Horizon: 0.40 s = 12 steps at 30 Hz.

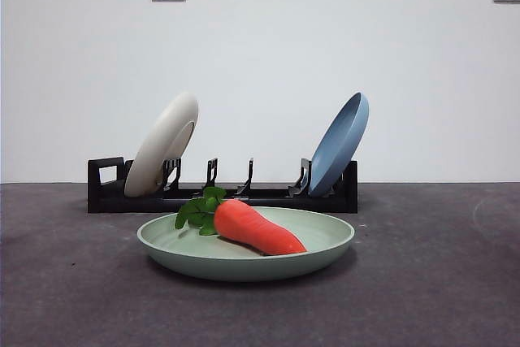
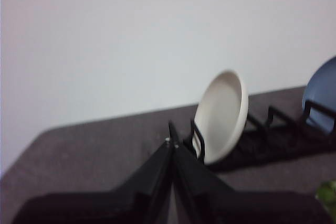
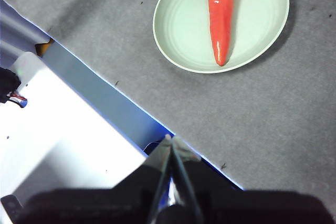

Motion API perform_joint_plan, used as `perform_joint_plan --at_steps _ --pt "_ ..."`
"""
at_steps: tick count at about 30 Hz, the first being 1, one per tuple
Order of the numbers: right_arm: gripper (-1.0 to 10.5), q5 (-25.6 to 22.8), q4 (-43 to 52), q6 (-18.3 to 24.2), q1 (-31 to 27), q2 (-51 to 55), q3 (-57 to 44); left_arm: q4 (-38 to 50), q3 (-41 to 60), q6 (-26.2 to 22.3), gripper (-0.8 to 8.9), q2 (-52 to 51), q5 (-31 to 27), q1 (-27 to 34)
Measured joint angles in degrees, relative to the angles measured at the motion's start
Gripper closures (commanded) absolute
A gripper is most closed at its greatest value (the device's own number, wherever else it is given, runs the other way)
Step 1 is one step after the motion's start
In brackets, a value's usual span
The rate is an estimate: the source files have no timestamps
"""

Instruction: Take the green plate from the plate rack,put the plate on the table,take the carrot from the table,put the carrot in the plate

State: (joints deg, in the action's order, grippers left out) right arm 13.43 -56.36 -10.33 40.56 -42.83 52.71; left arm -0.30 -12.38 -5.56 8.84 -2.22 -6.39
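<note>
The green plate (image 1: 244, 251) lies flat on the dark grey table (image 1: 439, 282), in front of the black plate rack (image 1: 223, 194). The orange carrot (image 1: 256, 227) rests inside it, leaves toward the rack. From above, the right wrist view shows the same plate (image 3: 184, 30) with the carrot (image 3: 221, 14) across its middle. My right gripper (image 3: 171, 141) is shut and empty, high over the table's edge, away from the plate. My left gripper (image 2: 171, 140) is shut and empty, off the rack's (image 2: 273, 140) end. Neither arm shows in the front view.
A cream-white plate (image 1: 162, 145) leans in the rack's left slot and a light blue plate (image 1: 340, 144) in its right slot. The cream plate (image 2: 223, 115) and blue plate (image 2: 321, 98) show in the left wrist view. A white surface (image 3: 58, 129) lies beyond the table edge.
</note>
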Motion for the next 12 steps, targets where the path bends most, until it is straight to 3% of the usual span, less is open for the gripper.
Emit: perform_joint_plan --at_steps 12 --pt "9.5 0.0 0.0 0.0 0.0 0.0 0.0 -3.0 10.3 3.8 8.17 -7.1 1.0 1.5"
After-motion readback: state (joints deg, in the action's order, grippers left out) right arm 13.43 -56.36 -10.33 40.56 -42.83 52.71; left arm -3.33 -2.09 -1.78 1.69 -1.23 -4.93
